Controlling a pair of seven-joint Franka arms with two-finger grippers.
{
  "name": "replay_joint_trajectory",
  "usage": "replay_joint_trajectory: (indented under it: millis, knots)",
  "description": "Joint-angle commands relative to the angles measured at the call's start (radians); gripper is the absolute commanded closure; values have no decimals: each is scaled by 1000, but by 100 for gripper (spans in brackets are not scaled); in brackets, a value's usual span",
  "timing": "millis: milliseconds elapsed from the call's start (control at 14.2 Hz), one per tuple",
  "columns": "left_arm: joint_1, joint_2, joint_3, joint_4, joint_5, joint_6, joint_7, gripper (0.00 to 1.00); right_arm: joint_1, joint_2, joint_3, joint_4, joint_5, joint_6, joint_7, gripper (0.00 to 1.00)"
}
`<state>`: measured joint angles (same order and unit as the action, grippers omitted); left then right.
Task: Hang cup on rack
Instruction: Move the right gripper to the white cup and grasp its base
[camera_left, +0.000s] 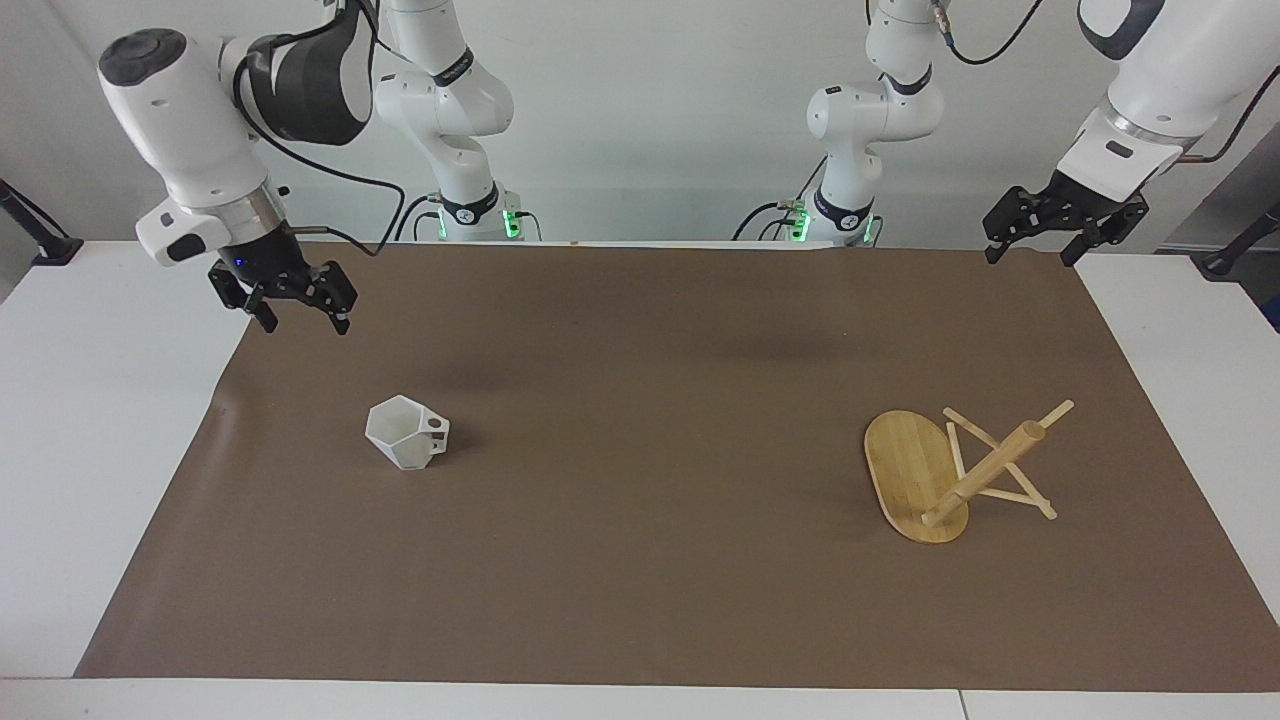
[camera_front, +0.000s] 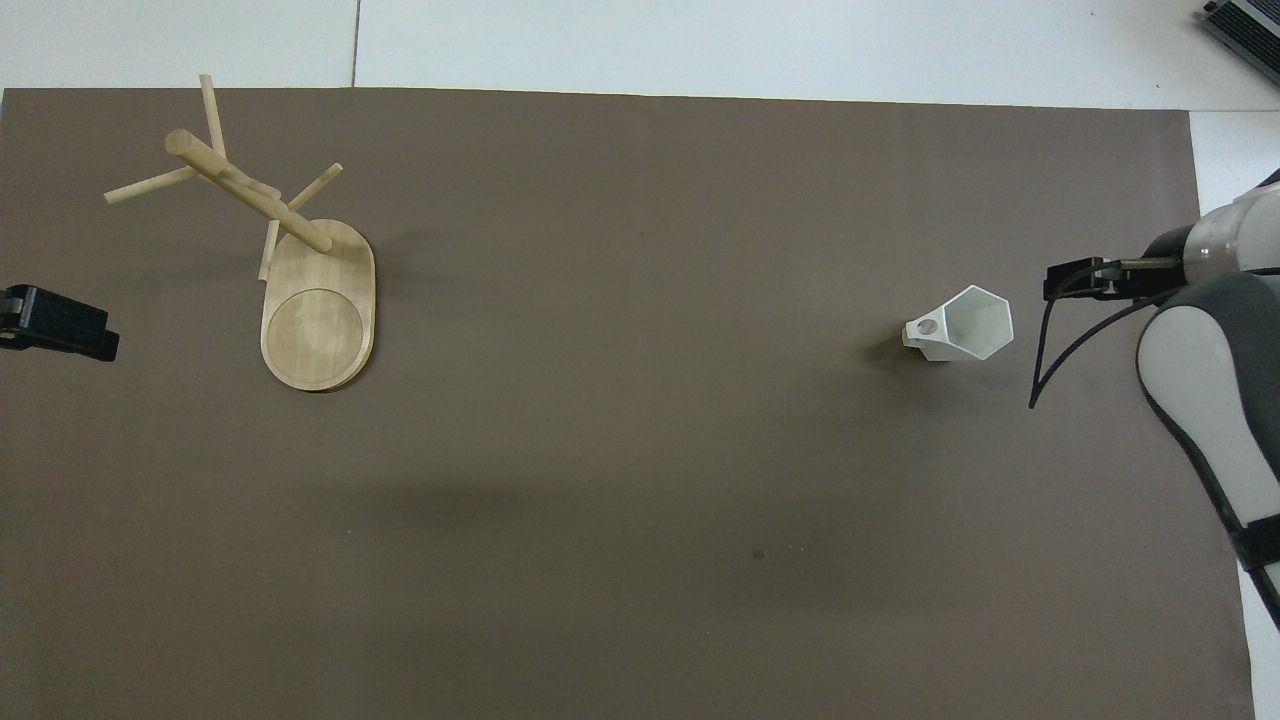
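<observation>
Cup (camera_left: 405, 433), one only, rests on the brown mat (camera_left: 650, 560) toward the right arm's end of the surface, standing upright, rim open upward, its handle toward the one rack (camera_left: 950, 475). That rack stands upright, well apart, toward the left arm's end, so it needs no righting before hanging. Two grippers: the right gripper (camera_left: 298, 316), fingers apart and empty, hangs over the mat's edge near the cup, seemingly approaching; the left gripper (camera_left: 1030, 252), fingers apart, waits.
</observation>
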<state>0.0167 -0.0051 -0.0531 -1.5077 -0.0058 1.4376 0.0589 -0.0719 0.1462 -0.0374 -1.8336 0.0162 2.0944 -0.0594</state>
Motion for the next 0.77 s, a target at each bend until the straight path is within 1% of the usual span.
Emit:
replay_joint_trajectory:
  millis: [0,140,702]
  knots:
    - [8,-19,-7,-20,15,-8,9,0,-2,30,2,-41,18,91,-13,0]
    - [8,-19,-7,-20,15,-8,9,0,7,30,4,-97,18,150,13,0]
    - [8,-19,-7,-20,15,-8,9,0,9,27,8,-168,16,165,6,0]
